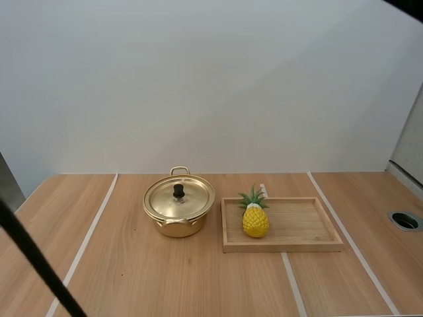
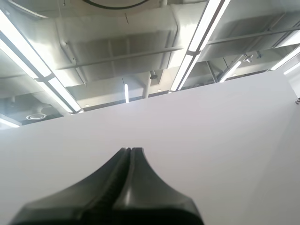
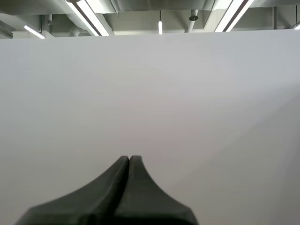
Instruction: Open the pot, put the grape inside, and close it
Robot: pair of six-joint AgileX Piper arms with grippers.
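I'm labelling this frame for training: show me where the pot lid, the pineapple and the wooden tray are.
pot lid (image 1: 178, 192): high view, on its black knob at the centre.
pineapple (image 1: 255, 222): high view, on its yellow body.
wooden tray (image 1: 301, 223): high view, on its bare floor right of the pineapple.

Pot (image 1: 177, 224), inside: hidden under the lid (image 1: 179, 197).
Tray (image 1: 324, 245), floor: partly hidden behind the pineapple (image 1: 255, 220).
Bench (image 1: 132, 277): cut off at left, right and near edges of the high view.
Round fitting (image 1: 405, 220) in bench, far right: too small to identify.
Left claw (image 2: 131, 150), right claw (image 3: 129, 158): ribbed inner faces hidden, fingers pressed together as one wedge; rear of each cut off by the picture's edge.
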